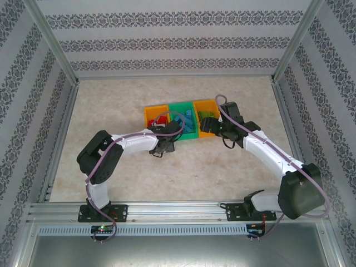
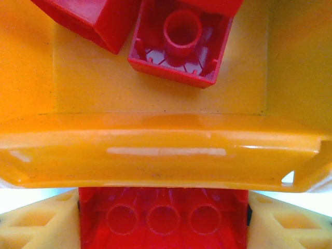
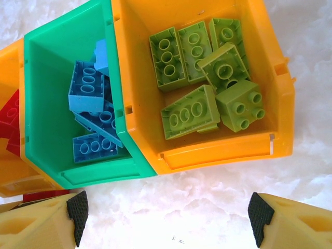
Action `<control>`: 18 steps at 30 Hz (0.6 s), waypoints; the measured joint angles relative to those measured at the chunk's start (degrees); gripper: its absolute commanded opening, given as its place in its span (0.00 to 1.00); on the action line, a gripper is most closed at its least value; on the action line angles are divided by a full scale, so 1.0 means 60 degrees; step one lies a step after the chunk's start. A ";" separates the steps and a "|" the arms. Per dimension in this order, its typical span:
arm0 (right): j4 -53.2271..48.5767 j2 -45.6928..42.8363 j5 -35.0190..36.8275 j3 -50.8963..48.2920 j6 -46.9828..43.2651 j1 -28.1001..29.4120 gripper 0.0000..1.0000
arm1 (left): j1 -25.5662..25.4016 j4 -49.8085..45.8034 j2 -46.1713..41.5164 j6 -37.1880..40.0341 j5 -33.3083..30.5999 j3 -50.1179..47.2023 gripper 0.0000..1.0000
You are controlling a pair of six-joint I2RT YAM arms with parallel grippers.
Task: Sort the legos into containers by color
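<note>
The containers stand in a row: a left orange bin [image 1: 151, 115], a green bin [image 1: 181, 107] and a right orange bin [image 1: 204, 105]. My left gripper [image 2: 163, 225] is closing on a red lego [image 2: 163, 218], underside up just outside the near rim of the left orange bin [image 2: 166, 150]. At least three more red legos [image 2: 181, 41] lie inside that bin. My right gripper [image 3: 166, 215] hangs open over bare table in front of the bins, nothing between its pads [image 3: 78, 215]. Blue legos [image 3: 88, 93] fill the green bin [image 3: 104, 174]; lime legos [image 3: 192, 111] fill the right orange bin [image 3: 223, 150].
Both arms reach in from the near edge and meet at the bins' front side, left gripper [image 1: 165, 143] and right gripper [image 1: 218, 132] close together. Metal frame posts and patterned walls enclose the pale table [image 1: 111, 105].
</note>
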 measured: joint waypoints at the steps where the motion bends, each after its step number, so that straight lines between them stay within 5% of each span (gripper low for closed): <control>1: -0.0004 -0.0011 -0.0011 -0.0022 0.0000 -0.0015 0.84 | -0.0018 0.0055 -0.0044 0.0007 0.0004 -0.0062 0.59; 18: -0.0007 -0.0255 -0.0011 -0.0404 0.0066 -0.0055 0.84 | -0.0936 0.0120 -0.0627 -0.0058 0.0044 -0.0783 0.55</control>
